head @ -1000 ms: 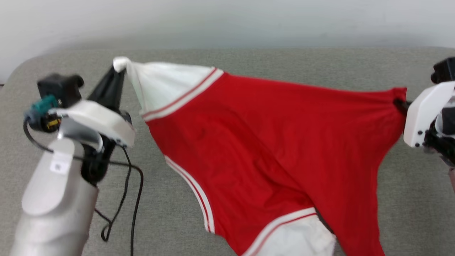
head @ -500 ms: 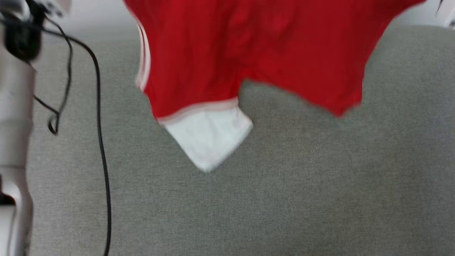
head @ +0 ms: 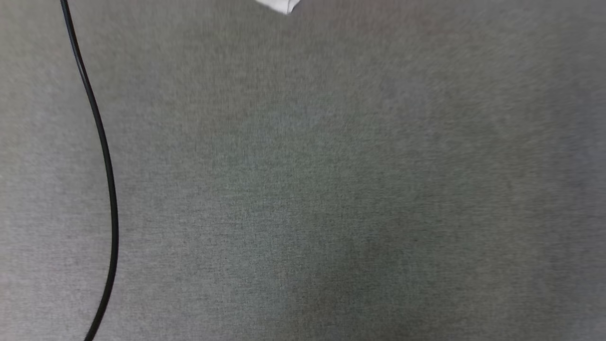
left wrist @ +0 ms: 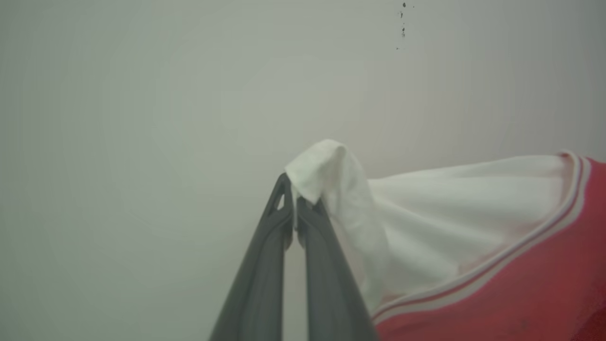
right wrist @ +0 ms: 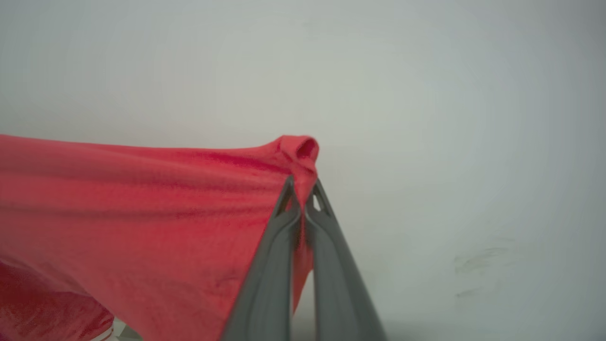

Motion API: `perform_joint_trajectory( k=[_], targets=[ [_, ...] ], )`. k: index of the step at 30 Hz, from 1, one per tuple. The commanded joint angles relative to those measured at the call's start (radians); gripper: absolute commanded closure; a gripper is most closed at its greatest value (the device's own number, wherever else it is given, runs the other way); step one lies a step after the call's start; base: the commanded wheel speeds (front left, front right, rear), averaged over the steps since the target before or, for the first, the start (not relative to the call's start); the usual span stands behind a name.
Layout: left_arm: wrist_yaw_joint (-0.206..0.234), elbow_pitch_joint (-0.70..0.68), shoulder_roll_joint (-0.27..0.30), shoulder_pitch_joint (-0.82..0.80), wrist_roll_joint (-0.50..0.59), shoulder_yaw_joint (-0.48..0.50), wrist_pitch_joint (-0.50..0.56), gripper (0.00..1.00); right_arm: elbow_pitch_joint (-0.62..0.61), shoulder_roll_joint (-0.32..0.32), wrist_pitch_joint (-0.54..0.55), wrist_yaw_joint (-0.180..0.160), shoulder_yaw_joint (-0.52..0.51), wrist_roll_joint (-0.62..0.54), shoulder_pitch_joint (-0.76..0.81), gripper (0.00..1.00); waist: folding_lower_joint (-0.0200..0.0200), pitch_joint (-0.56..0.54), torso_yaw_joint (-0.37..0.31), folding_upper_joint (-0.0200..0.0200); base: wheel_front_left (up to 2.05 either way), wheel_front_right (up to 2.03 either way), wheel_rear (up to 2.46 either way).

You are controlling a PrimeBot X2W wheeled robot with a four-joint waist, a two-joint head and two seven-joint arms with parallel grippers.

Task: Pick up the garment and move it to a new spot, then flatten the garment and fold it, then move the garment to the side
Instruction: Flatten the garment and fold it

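Observation:
The garment (left wrist: 473, 227) is a red shirt with white sleeves and striped trim, held up off the surface and stretched between both arms. In the left wrist view my left gripper (left wrist: 296, 201) is shut on the tip of a white sleeve. In the right wrist view my right gripper (right wrist: 303, 189) is shut on a bunched red corner of the garment (right wrist: 142, 213), which spreads away to the left. In the head view only a white tip of the garment (head: 281, 4) pokes in at the top edge.
Grey fabric surface (head: 331, 189) lies below in the head view. A black cable (head: 102, 156) runs down its left side. A pale wall (left wrist: 142, 94) stands behind the grippers in both wrist views.
The head view has swung downward, so the garment and both arms have slid out past the top edge. Both grippers keep their hold on the garment.

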Motion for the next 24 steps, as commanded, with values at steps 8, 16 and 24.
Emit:
perform_joint_trajectory(
  k=[8, 16, 24],
  targets=[
    [-0.008, 0.115, -0.009, 0.002, -0.060, 0.024, -0.018, 1.00, 0.107, 0.038, -0.077, -0.007, 0.027, -0.025, -0.045, 1.00, -0.0002, 0.161, 0.027, 0.0000, 0.00, 0.00, 0.00],
    [-0.022, 0.200, -0.008, 0.133, -0.137, 0.032, -0.044, 1.00, 0.200, 0.051, -0.116, -0.006, 0.104, 0.023, 0.067, 1.00, -0.0002, 0.131, 0.022, 0.0000, 0.00, 0.00, 0.00],
    [-0.023, 0.132, 0.004, 0.473, -0.276, -0.023, -0.105, 1.00, 0.215, 0.024, -0.174, -0.006, 0.210, 0.168, 0.369, 1.00, -0.0002, 0.002, 0.024, 0.0000, 0.00, 0.00, 0.00]
  ],
)
